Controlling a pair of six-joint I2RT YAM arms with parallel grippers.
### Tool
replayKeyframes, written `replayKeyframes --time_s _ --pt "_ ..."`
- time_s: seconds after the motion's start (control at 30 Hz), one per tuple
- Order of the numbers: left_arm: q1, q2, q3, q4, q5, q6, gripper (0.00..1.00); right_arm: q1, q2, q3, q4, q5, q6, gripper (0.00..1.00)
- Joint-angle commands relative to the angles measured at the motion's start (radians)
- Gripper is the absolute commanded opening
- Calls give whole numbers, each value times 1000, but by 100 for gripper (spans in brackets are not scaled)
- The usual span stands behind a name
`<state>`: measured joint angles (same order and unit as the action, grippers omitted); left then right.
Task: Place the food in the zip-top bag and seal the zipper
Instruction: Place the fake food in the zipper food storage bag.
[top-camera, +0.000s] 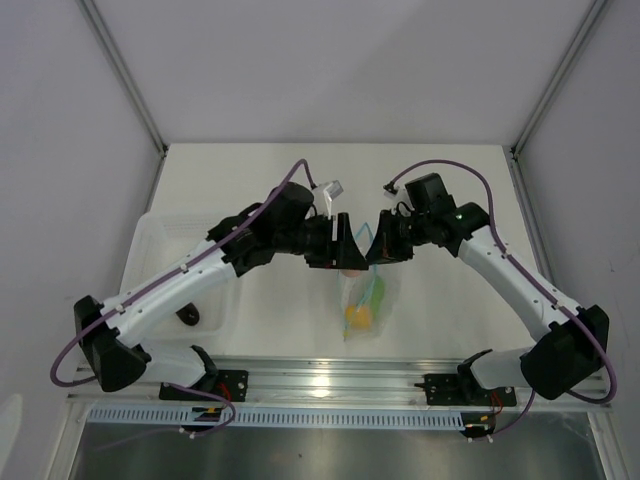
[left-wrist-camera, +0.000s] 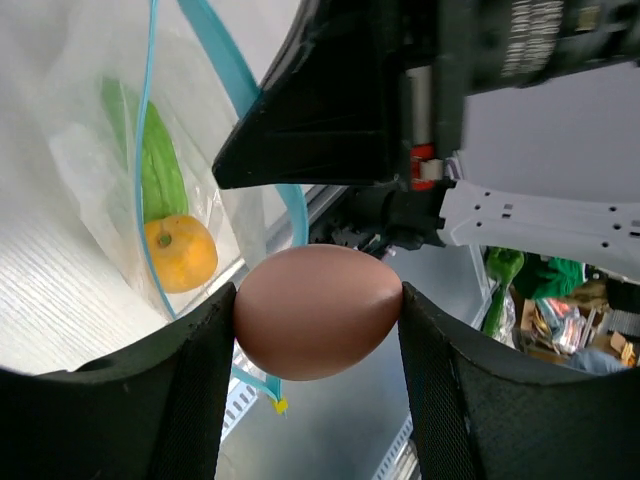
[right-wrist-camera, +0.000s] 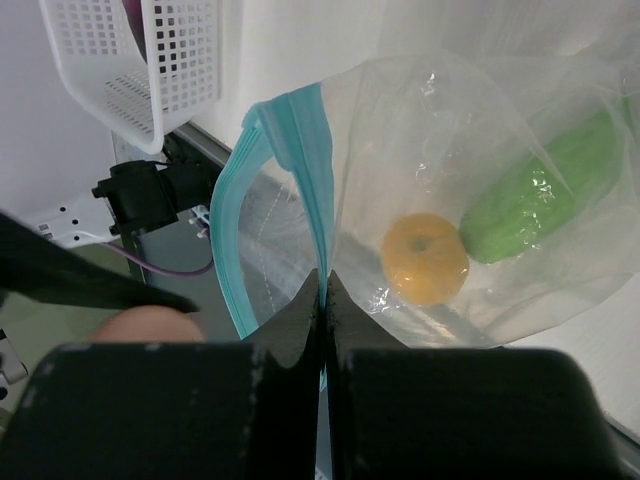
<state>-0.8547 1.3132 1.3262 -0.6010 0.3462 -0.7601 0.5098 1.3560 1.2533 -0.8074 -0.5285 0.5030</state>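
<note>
The zip-top bag (top-camera: 367, 303) hangs open over the table's middle, its mouth upward. My right gripper (right-wrist-camera: 324, 285) is shut on one side of the light blue zipper (right-wrist-camera: 310, 140); the other side bows away. Inside lie a green oblong piece (right-wrist-camera: 545, 190) and a yellow round piece (right-wrist-camera: 424, 257), which also show in the left wrist view as the green piece (left-wrist-camera: 160, 165) and yellow piece (left-wrist-camera: 180, 252). My left gripper (left-wrist-camera: 317, 320) is shut on a pink round piece (left-wrist-camera: 317, 310), held just beside the bag's mouth and the right gripper (top-camera: 380, 245).
A white perforated basket (right-wrist-camera: 150, 60) stands on the left of the table (top-camera: 165, 245), with a dark purple piece (top-camera: 188, 316) in it. An aluminium rail (top-camera: 330, 380) runs along the near edge. Frame posts rise at the back corners.
</note>
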Motion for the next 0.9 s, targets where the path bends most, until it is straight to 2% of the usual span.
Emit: replayKeyframes --time_s 0.0,0.5,0.57,0.6,0.63,0.67,0.73,0.8,0.83,0.87 --pt "-12 32 24 14 70 -2 1 9 -51 47 -13 8 25 0" --pt "-10 162 70 -152 -24 41 2 18 -84 52 -32 5 35 0" --pt "-10 156 70 -160 -45 41 20 16 -83 49 -33 5 31 0" --pt "-10 143 68 -164 -67 35 35 18 -84 47 -33 5 31 0" --pt "-10 133 65 -160 -75 36 63 18 -84 46 -32 5 31 0" --pt "-10 126 64 -160 -88 38 73 18 -83 44 -30 5 31 0" --pt "-10 103 62 -160 -113 45 87 18 -80 43 -30 4 28 0" --pt "-10 83 61 -157 -128 57 90 18 -78 41 -29 4 23 0" --pt "-10 77 59 -149 -130 62 98 18 -75 41 -29 4 23 0" --pt "-9 72 54 -146 -127 67 99 18 -77 38 -26 4 22 0"
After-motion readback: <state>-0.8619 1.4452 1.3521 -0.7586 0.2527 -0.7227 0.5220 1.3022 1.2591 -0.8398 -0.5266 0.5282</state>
